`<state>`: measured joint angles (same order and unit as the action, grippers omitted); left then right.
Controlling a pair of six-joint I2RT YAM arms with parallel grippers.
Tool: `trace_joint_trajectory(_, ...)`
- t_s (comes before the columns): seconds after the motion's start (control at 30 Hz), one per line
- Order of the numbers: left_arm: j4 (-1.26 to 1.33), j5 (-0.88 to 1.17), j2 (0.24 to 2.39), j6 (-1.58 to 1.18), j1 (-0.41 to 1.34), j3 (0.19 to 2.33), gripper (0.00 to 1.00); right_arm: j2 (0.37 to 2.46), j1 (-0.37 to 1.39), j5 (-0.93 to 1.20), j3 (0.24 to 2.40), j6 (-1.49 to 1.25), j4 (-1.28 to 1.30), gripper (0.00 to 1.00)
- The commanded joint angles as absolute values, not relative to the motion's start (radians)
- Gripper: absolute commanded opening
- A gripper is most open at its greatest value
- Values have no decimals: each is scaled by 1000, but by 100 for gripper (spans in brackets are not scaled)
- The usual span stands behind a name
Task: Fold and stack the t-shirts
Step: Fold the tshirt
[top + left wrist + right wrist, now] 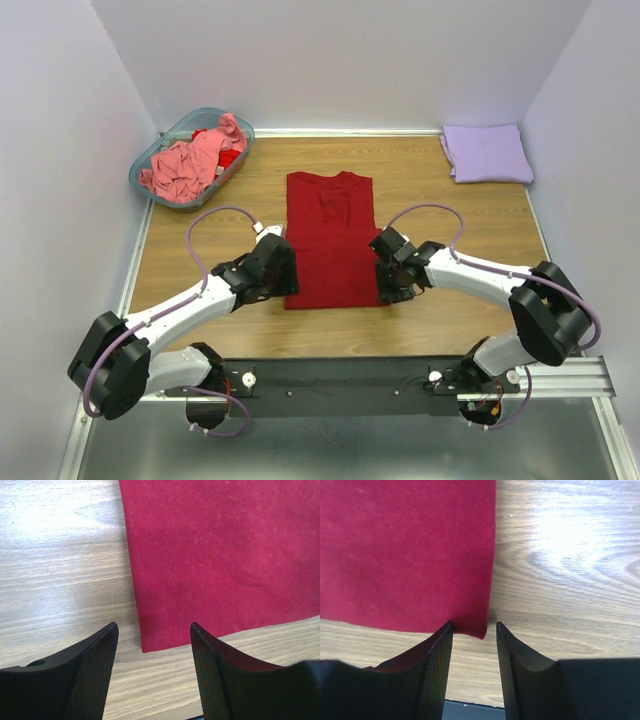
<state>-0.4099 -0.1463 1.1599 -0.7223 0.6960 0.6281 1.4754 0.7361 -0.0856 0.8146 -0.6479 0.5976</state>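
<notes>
A dark red t-shirt (330, 240) lies flat in the middle of the table as a long strip, collar at the far end. My left gripper (283, 285) hovers open at its near left corner (150, 642), which sits between the spread fingertips (109, 635). My right gripper (475, 624) is open at the near right corner (477, 625); one fingertip (445, 635) rests over the cloth's hem, the other over bare wood. A folded lavender t-shirt (487, 152) lies at the back right. A crumpled salmon-pink t-shirt (190, 165) fills the basket.
The translucent teal basket (150, 190) stands at the back left corner, with a bit of bright red cloth (230, 158) beside the pink one. White walls close in the table on three sides. A black rail (340, 375) carries the arm bases at the near edge.
</notes>
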Motion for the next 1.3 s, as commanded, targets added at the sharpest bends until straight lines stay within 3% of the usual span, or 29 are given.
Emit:
trace_joint_trajectory(0.0, -425, -175, 1161, -713, 703, 652, 67, 1511, 753, -140, 822, -663, 621, 47)
trace_joint_trajectory(0.33, -437, -176, 1170, -709, 706, 655, 68, 1566, 781, -183, 798, -681, 601, 45)
trace_joint_trajectory(0.63, -453, -175, 1186, -710, 710, 660, 68, 1582, 782, -195, 758, -692, 601, 20)
trace_joint_trajectory(0.77, -472, -176, 1209, -709, 719, 670, 68, 1575, 782, -193, 744, -680, 598, 1)
trace_joint_trajectory(1.0, -529, -183, 1281, -715, 752, 712, 67, 1560, 784, -176, 739, -650, 574, 0)
trace_joint_trajectory(1.27, -618, -215, 1365, -738, 787, 752, 59, 1540, 784, -158, 719, -638, 549, 0)
